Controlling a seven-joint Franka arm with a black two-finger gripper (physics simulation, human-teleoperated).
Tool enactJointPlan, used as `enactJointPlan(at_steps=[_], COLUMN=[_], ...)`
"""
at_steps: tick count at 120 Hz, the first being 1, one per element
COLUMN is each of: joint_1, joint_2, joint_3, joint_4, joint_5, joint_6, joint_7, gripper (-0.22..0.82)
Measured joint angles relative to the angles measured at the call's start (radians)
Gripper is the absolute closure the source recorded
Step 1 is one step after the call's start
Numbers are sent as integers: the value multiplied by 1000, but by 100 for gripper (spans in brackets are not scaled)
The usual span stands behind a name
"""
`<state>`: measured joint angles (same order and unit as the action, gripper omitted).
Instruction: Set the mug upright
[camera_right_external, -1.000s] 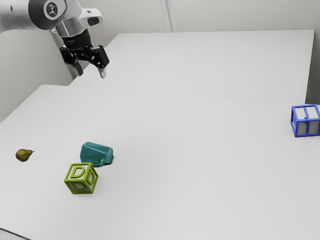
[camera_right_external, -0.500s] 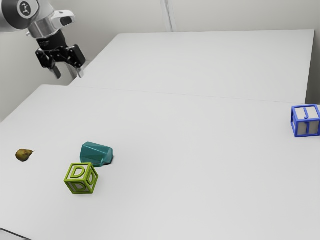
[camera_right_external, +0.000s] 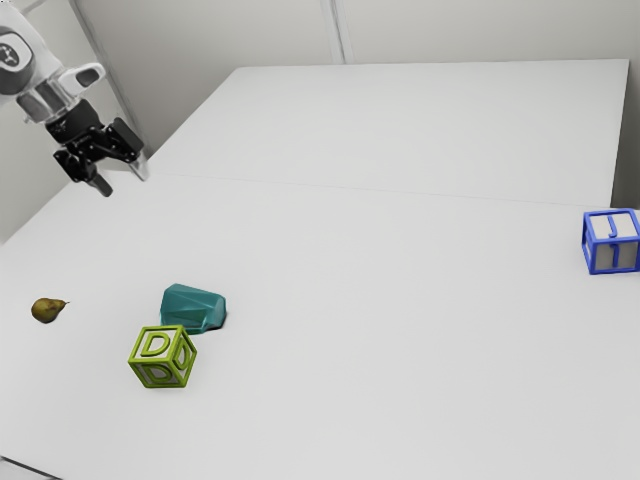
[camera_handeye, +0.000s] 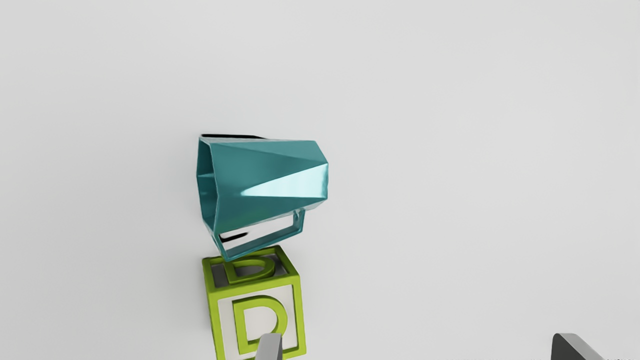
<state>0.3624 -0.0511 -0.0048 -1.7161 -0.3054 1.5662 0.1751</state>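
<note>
Shows mug (camera_handeye: 265, 175) on side on tbl. (camera_handeye: 450, 150), handle (camera_handeye: 265, 244) twd. green block (camera_handeye: 260, 317); places gripper (camera_right_external: 123, 183) well away, fingers (camera_handeye: 270, 345) apart, w/ nothing between. Leaves goal unmet: appears to need grasp, turn upright & release.

There are two letter blocks in all, one green-framed block (camera_right_external: 163, 357) and one blue-framed block (camera_right_external: 612, 242) (the green one turns up in both views, so it counts only once). Besides those come one faceted teal mug (camera_handeye: 265, 170), which has one handle (camera_handeye: 265, 242), and a single brown pear (camera_right_external: 46, 310), so the blocks, mug and fruit add up to four loose objects of three kinds. For the machinery, the count is one robot arm (camera_right_external: 45, 95) bearing one black gripper (camera_right_external: 124, 183), and that has two fingers (camera_handeye: 570, 347).
</note>
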Motion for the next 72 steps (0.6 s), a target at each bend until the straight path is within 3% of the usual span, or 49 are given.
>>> enactJointPlan(at_steps=[37,72], joint_1=[109,142], joint_2=[-17,-23], joint_3=[0,2], joint_4=[-172,-329], joint_5=[-144,-268], joint_6=[104,222], joint_7=[132,265], gripper=[2,2])
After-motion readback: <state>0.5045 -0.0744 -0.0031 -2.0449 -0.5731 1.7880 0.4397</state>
